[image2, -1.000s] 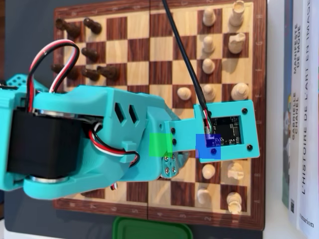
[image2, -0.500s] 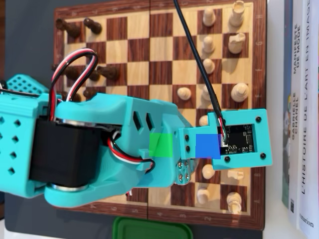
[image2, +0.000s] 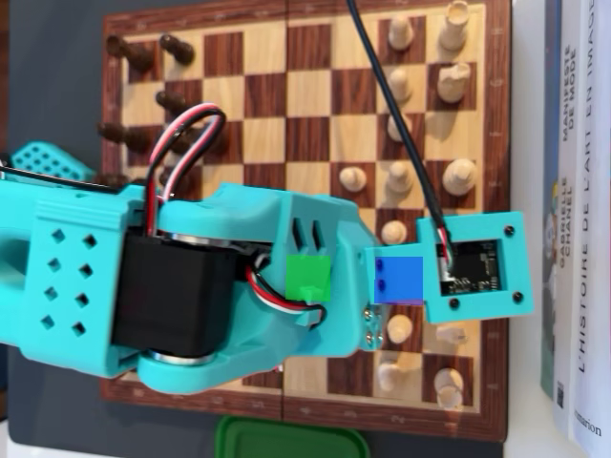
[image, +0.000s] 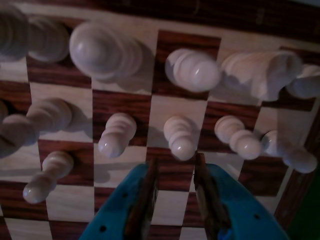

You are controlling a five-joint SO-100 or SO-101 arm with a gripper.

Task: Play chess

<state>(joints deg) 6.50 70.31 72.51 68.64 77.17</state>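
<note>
In the wrist view my gripper [image: 175,161] comes in from the bottom edge. Its blue jaws stand open with nothing between them, only bare board squares. A white pawn [image: 181,136] stands just beyond the fingertips, in line with the gap. More white pawns [image: 116,135] [image: 238,138] flank it, and one advanced pawn [image: 48,175] stands at the left. Larger white pieces [image: 194,69] fill the back row. In the overhead view the chessboard [image2: 286,95] shows white pieces [image2: 458,176] on the right and dark pieces [image2: 138,52] at the upper left. The arm hides the gripper there.
The turquoise arm [image2: 191,277] and its camera mount [image2: 475,267] cover the board's lower middle in the overhead view. Books [image2: 573,219] stand along the right edge. A green container [image2: 291,441] sits below the board. The pawns stand close together.
</note>
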